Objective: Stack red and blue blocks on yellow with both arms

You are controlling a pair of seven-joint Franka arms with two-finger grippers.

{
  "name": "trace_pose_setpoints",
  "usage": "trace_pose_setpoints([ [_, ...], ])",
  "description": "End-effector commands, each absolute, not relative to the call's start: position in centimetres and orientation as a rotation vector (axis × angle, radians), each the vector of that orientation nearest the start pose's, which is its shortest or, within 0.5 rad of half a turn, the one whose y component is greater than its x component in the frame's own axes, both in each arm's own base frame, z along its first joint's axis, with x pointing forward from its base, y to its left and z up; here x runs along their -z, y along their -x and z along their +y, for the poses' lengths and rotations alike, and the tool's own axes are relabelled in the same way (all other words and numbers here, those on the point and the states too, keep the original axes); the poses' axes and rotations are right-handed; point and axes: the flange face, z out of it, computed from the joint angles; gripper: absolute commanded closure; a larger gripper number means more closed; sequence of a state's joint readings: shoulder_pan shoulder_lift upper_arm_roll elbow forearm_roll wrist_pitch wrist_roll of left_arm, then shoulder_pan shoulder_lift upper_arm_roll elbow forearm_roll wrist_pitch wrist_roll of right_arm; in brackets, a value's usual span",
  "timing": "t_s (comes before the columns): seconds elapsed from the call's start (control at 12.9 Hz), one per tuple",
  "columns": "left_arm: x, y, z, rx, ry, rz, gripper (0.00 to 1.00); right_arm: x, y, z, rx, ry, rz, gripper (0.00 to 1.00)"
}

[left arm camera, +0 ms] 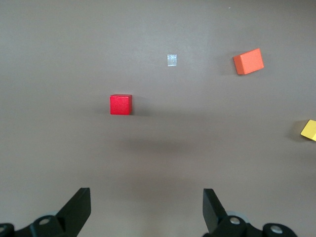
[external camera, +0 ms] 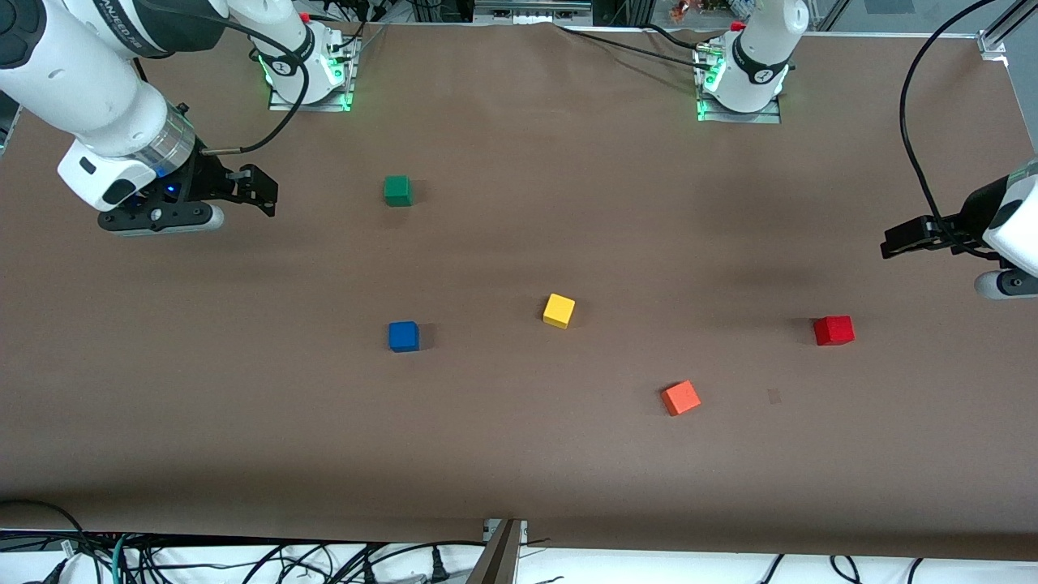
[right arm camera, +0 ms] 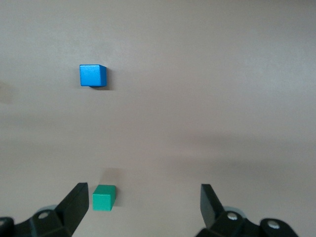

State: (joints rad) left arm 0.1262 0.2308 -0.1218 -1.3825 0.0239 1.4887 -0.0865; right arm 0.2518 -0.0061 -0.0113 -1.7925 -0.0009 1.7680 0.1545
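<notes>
The yellow cube [external camera: 559, 311] sits near the table's middle, and also shows at the edge of the left wrist view [left arm camera: 309, 130]. The blue block [external camera: 403, 336] [right arm camera: 92, 75] lies beside it toward the right arm's end. The red block [external camera: 834, 330] [left arm camera: 121, 104] rests toward the left arm's end. My left gripper [external camera: 894, 242] [left arm camera: 146, 197] hangs open and empty over bare table at the left arm's end. My right gripper [external camera: 268, 193] [right arm camera: 143, 195] hangs open and empty over the table at the right arm's end. No block touches another.
A green cube [external camera: 397, 190] [right arm camera: 104, 197] lies on the table farther from the front camera than the blue block. An orange cube [external camera: 680, 397] [left arm camera: 248, 61] lies nearer that camera, between yellow and red. A small pale mark [left arm camera: 172, 59] is on the brown table cover [external camera: 519, 454].
</notes>
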Motion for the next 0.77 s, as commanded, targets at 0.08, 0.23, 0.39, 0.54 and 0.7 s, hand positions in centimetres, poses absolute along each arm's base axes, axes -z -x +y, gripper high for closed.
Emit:
trace_pose_setpoints([
  [0.08, -57.6, -61.5, 1.4, -0.183, 3.162, -0.121, 0.00, -54.6, -53.7, 14.1, -0.026, 3.146, -0.024, 0.00],
  [0.23, -57.6, -61.5, 1.4, -0.183, 3.162, -0.121, 0.00, -54.7, -54.2, 14.0, -0.030, 3.148, -0.020, 0.00],
  [0.39, -57.6, -61.5, 1.4, -0.183, 3.162, -0.121, 0.00, -54.7, -54.3, 14.0, -0.026, 3.150, -0.021, 0.00],
  [0.54, -57.6, -61.5, 1.4, -0.183, 3.162, -0.121, 0.00, -54.4, -54.7, 13.7, -0.018, 3.147, -0.013, 0.00],
  [0.7, -57.6, -61.5, 1.4, -0.183, 3.162, -0.121, 0.00, -54.0, -55.1, 12.9, -0.022, 3.139, -0.114, 0.00],
])
